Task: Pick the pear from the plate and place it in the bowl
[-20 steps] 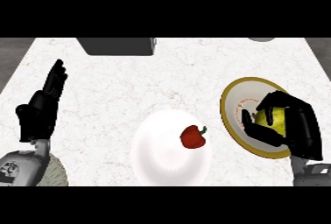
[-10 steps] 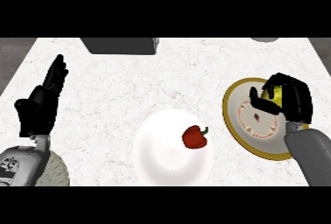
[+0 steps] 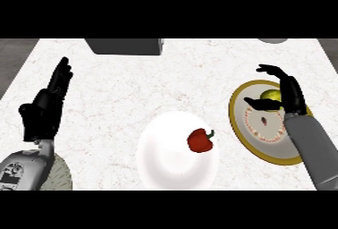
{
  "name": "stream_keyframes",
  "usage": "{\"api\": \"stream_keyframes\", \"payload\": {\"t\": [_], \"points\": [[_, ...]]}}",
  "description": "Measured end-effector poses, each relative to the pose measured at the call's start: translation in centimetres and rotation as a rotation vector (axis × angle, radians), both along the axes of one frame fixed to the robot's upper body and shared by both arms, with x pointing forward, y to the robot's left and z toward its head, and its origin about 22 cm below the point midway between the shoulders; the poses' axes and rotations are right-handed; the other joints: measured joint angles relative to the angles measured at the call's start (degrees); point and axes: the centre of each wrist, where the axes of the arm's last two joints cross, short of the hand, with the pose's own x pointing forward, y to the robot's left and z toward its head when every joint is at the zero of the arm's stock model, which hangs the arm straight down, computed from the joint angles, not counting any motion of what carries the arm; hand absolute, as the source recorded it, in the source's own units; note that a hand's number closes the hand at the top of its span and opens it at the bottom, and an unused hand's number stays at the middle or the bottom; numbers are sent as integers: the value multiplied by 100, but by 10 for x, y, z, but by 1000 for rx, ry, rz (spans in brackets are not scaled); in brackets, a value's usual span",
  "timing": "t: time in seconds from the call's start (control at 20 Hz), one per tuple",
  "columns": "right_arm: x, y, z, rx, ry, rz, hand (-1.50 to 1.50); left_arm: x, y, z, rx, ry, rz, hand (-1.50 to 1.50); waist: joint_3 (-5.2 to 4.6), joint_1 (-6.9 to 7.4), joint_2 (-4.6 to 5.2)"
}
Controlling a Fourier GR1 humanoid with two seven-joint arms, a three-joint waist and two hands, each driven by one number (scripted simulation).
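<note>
Your right hand (image 3: 285, 91) spreads wide over the pear (image 3: 271, 95) in the bowl's (image 3: 267, 153) far side, nothing grasped, the pear let go.

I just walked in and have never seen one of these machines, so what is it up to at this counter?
The robot's right hand is over a gold-rimmed bowl, its fingers and thumb curving around a yellow-green pear that it has just let go in the bowl. In the middle of the white marbled counter stands a white bowl with a red bell pepper in it. The left hand rests open near the left edge, fingers up.
</note>
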Motion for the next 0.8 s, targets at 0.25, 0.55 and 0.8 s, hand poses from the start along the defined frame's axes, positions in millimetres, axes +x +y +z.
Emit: {"api": "stream_keyframes", "payload": {"t": [0.25, 0.55, 0.8], "points": [[6, -18, 0, 117, -62, 27, -150, -1, 0, -5, 2, 6, 7, 0, -2, -45, -11], [-6, -62, 7, 238, -83, 29, -150, 2, -3, 1, 1, 10, 22, 0, -9, -125, -41], [-35, -111, 12, 323, -87, 41, -150, -6, 5, -2, 2, 12, 37, 0, -14, -185, -66]]}}
